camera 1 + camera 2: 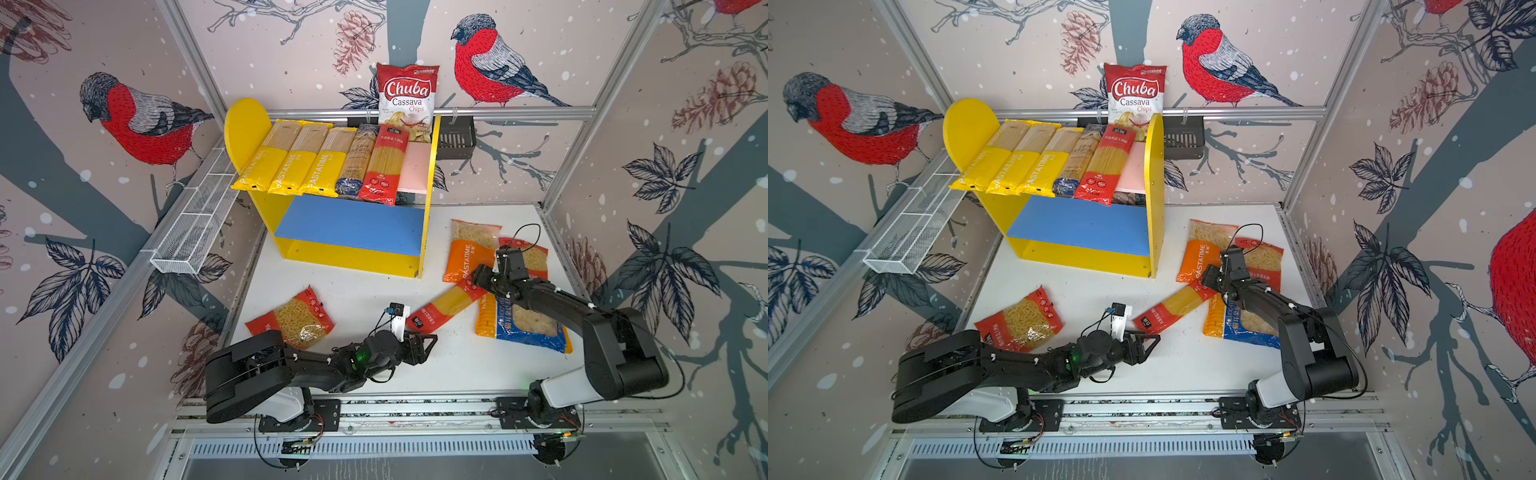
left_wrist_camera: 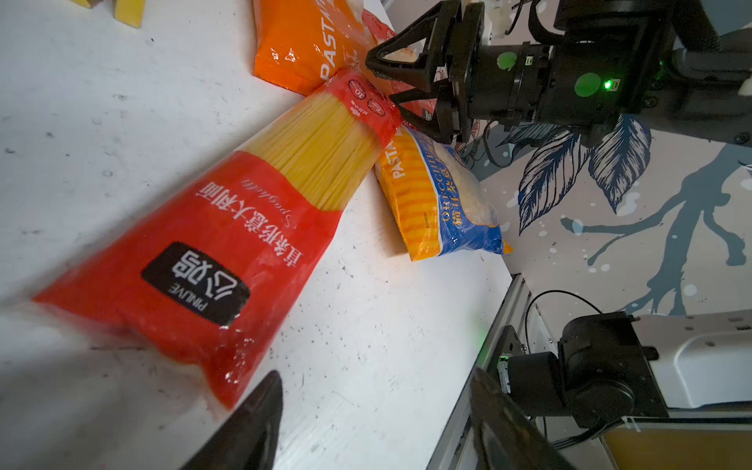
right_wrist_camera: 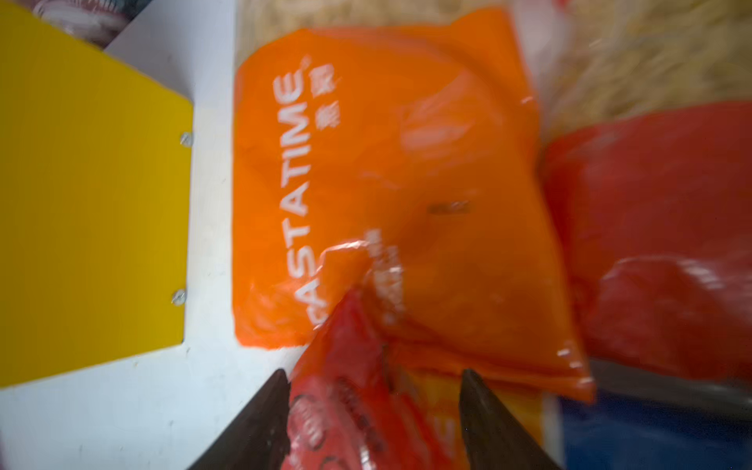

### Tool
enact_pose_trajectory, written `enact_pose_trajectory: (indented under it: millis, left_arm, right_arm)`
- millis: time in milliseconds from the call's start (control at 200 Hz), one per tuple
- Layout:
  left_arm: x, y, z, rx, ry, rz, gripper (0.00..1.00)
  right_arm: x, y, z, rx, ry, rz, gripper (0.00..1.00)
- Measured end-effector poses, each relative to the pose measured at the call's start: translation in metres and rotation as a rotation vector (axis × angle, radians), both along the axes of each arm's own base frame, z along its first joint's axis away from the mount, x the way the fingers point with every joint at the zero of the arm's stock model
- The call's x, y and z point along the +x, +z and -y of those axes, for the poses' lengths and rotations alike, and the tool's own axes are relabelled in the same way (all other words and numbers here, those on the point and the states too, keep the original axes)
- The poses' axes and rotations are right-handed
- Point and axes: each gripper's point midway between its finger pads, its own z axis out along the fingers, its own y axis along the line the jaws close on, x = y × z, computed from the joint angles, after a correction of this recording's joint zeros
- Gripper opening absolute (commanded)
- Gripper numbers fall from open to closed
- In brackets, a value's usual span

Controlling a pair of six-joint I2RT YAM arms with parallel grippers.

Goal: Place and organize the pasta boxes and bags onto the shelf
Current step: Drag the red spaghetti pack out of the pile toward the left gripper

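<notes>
— What's furthest left?
— The wire basket (image 1: 191,232), then the shelf (image 1: 353,259), with five long packs (image 1: 328,162) across its pink board and a chips bag (image 1: 407,93) behind
— And on the table?
— A red macaroni bag (image 1: 293,318). Then the left gripper (image 1: 430,348), fingers spread wide and empty, just short of the red spaghetti pack (image 1: 446,305)
— The right gripper (image 1: 476,279)?
— Jaws apart, astride that pack's far end, which overlaps the orange bag (image 1: 467,257). The blue-orange bag (image 1: 528,328) presses alongside
</notes>
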Motion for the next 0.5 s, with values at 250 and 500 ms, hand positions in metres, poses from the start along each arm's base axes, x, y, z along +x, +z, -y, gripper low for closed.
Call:
enact_pose_trajectory:
  millis: [250, 500]
  left_arm:
    - [0.000, -0.012, -0.004, -0.009, 0.029, -0.063, 0.71]
    - [0.013, -0.011, -0.029, -0.046, 0.131, -0.094, 0.70]
  right_arm:
    - [-0.044, -0.011, -0.058, 0.020, 0.161, -0.039, 0.64]
    - [-0.086, -0.009, -0.096, 0.090, 0.288, -0.092, 0.65]
